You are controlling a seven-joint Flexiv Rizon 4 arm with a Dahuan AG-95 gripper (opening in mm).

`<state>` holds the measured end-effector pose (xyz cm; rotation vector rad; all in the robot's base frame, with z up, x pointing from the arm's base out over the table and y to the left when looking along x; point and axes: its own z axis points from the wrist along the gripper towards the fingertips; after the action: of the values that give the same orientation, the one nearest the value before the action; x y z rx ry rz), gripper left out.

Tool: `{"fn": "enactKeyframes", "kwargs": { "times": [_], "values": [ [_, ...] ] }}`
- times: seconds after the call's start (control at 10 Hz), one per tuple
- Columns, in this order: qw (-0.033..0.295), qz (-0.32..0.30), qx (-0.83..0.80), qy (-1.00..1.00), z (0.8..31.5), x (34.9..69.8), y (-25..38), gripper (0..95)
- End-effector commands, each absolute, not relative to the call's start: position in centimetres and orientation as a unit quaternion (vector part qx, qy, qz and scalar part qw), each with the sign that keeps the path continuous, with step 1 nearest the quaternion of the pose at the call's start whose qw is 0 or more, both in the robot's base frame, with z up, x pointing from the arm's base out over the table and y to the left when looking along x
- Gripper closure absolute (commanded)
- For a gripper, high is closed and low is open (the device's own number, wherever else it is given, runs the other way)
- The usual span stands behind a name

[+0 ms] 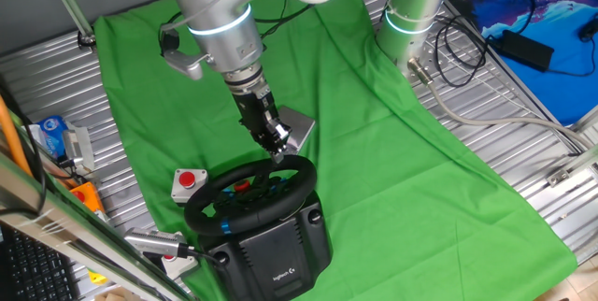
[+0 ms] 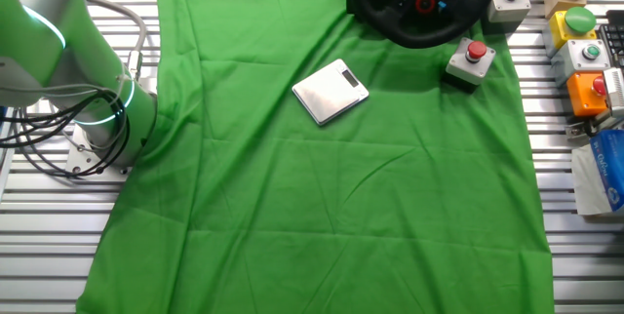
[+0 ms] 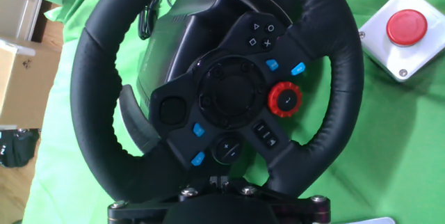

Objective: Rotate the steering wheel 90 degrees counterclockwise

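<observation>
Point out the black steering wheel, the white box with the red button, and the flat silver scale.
Black steering wheel [image 3: 101, 78], hand view, left rim.
White box with red button [image 3: 407, 28], hand view, red button cap.
Flat silver scale [image 2: 330, 91], other fixed view, top plate.

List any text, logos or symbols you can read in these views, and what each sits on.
Wheel hub: button symbols triangle, circle, square, cross; no words.
Wheel base: small white logo, too small to read.
Blue-and-white pack at the table edge: print too blurred to read.
Flat silver device: small dark panel, nothing legible.
</observation>
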<state>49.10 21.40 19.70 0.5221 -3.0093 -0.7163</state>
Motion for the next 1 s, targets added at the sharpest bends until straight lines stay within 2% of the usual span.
{"fn": "enactKeyframes", "kwargs": {
  "times": [0.1,1.0],
  "values": [
    [-0.007,-0.235,0.175,-0.956,18.8,49.2,21.1,95.0],
    [-0.029,-0.250,0.181,-0.951,15.1,49.4,21.2,95.0]
  ]
}}
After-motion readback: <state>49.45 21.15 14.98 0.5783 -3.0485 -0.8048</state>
